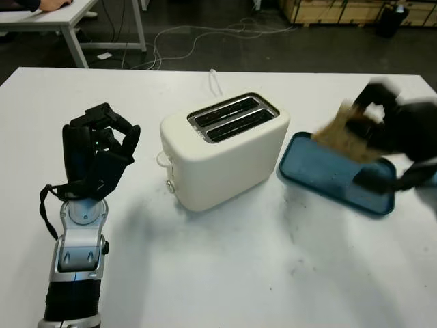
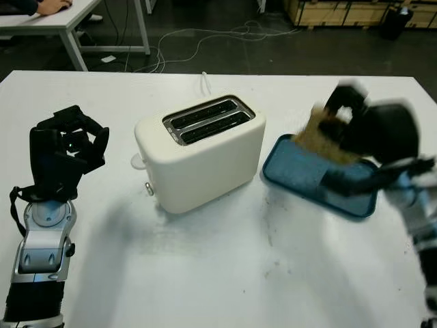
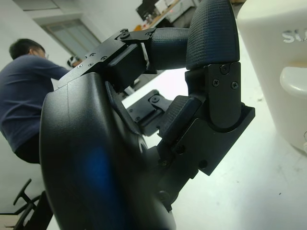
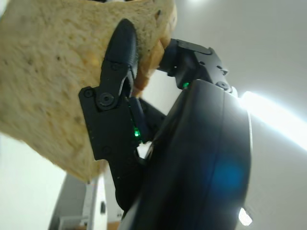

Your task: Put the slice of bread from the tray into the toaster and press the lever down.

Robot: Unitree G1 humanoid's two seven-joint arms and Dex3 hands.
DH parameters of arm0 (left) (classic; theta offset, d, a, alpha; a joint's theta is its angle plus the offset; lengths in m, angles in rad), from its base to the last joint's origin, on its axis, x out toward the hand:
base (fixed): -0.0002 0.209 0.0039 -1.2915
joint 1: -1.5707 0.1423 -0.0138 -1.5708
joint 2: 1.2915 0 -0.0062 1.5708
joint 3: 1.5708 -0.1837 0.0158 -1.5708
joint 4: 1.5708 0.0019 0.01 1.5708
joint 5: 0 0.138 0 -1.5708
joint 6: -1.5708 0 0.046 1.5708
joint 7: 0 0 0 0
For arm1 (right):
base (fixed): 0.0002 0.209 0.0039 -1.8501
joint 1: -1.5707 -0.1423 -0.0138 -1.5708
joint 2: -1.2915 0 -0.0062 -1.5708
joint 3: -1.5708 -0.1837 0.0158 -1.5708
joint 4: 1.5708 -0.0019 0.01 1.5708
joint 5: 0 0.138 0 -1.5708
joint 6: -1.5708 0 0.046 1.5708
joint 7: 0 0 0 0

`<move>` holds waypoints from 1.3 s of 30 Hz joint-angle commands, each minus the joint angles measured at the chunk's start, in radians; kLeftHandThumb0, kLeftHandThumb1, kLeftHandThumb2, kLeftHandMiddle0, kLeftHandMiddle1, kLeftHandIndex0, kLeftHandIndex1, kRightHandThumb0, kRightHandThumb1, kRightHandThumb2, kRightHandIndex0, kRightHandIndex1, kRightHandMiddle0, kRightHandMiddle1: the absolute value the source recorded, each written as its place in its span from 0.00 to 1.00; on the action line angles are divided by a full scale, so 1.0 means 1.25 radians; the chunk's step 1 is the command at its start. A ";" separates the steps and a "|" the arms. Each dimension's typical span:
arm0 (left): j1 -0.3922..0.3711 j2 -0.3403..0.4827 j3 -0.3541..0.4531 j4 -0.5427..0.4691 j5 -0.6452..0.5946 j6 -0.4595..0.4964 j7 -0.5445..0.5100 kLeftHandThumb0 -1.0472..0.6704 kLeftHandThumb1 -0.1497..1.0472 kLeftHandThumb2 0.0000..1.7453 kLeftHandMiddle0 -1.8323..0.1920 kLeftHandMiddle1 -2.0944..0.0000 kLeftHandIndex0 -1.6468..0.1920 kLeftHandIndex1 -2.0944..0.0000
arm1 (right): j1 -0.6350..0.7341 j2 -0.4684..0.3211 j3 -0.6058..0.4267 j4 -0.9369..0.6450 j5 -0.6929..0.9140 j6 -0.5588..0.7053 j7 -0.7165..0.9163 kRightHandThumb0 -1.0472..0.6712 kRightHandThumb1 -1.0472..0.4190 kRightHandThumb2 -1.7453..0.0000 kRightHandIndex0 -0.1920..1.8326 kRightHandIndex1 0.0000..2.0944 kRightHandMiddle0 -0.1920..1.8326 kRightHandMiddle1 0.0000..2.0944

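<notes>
Right hand [image 4: 144, 120] grips the bread slice [image 4: 53, 72] above the tray [image 1: 321, 174].

Cream toaster [image 1: 229, 154], blue tray [image 1: 321, 171], speckled tan bread [image 4: 53, 81], black fingers [image 4: 117, 57], white table [image 1: 225, 273].

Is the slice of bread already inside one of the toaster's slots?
No, the right hand holds the slice of bread in its fingers above the blue tray, beside the toaster.

Curled left hand [image 3: 201, 105] beside the cream toaster [image 3: 278, 67]
</notes>
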 commanded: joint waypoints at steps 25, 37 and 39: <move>0.006 0.003 0.000 0.006 0.004 -0.022 0.006 0.10 0.59 0.48 0.27 0.30 0.31 0.30 | -0.703 0.317 0.020 0.450 0.295 0.159 0.576 0.32 0.09 0.85 0.65 0.83 0.55 0.83; 0.010 0.000 0.004 0.001 0.006 -0.019 0.007 0.10 0.60 0.48 0.27 0.29 0.32 0.29 | -0.659 0.338 0.060 0.458 0.274 0.136 0.687 0.32 0.09 0.80 0.64 0.83 0.55 0.83; 0.010 0.000 0.004 0.001 0.007 -0.018 0.007 0.10 0.60 0.48 0.27 0.29 0.32 0.29 | -0.655 0.334 0.069 0.463 0.266 0.163 0.696 0.32 0.09 0.80 0.64 0.83 0.55 0.83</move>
